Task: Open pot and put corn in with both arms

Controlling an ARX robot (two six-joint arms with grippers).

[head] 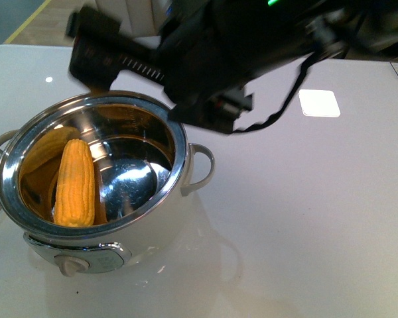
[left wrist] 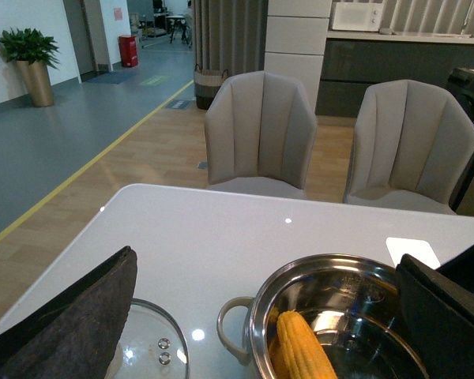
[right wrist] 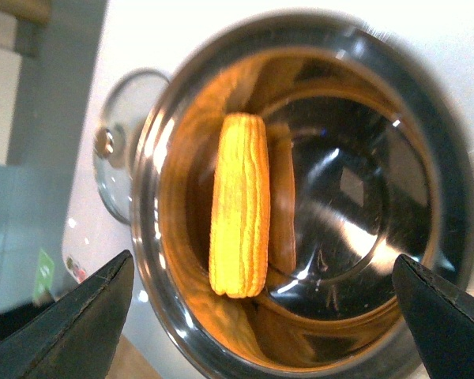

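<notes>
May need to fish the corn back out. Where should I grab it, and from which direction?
Grip the corn mid-length, across its width, coming straight down through the open top of the pot. It lies lengthwise against the inner wall, so one finger has little room on that side; the other side faces the bowl's open middle.

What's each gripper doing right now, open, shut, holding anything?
Left gripper: open, empty, near the pot.
Right gripper: open, empty, above the corn in the pot.

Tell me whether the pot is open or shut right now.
Open. The cream-white electric pot shows its bare steel bowl with the yellow corn cob inside, and the knobbed glass lid lies on the white table beside it.
</notes>
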